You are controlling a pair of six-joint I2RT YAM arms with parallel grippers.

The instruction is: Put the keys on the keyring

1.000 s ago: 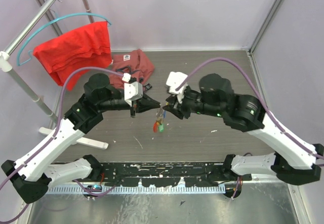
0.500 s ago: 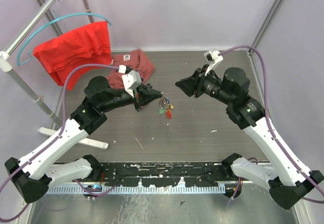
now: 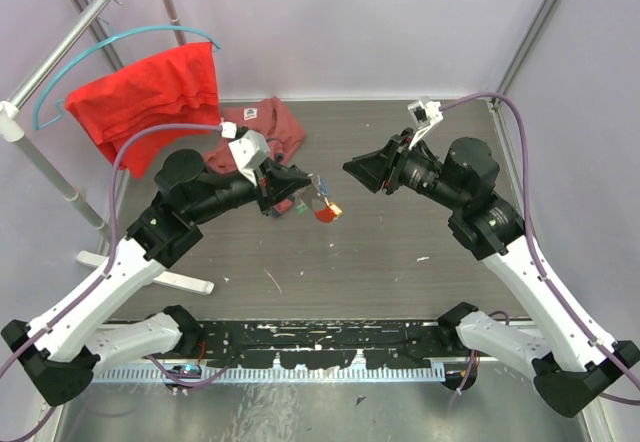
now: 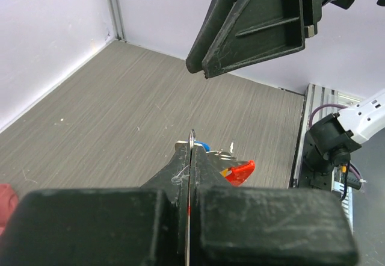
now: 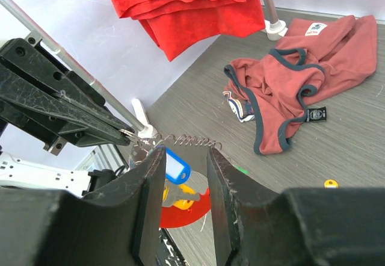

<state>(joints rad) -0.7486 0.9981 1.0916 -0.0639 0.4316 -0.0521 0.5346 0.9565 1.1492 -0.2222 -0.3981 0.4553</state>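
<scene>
here, the left fingers (image 4: pixel 207 179) pinch the thin wire keyring (image 4: pixel 192 138) with its flat red tag (image 4: pixel 240 171); right fingers (image 5: pixel 147 194) gape, empty.

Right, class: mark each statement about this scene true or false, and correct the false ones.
1. The left gripper is shut on the keyring. True.
2. The right gripper grips the keyring too. False: it is open and apart from it.
3. The keyring lies on the table. False: it hangs from the left gripper.
4. A red cloth hangs on the hanger. True.
</scene>
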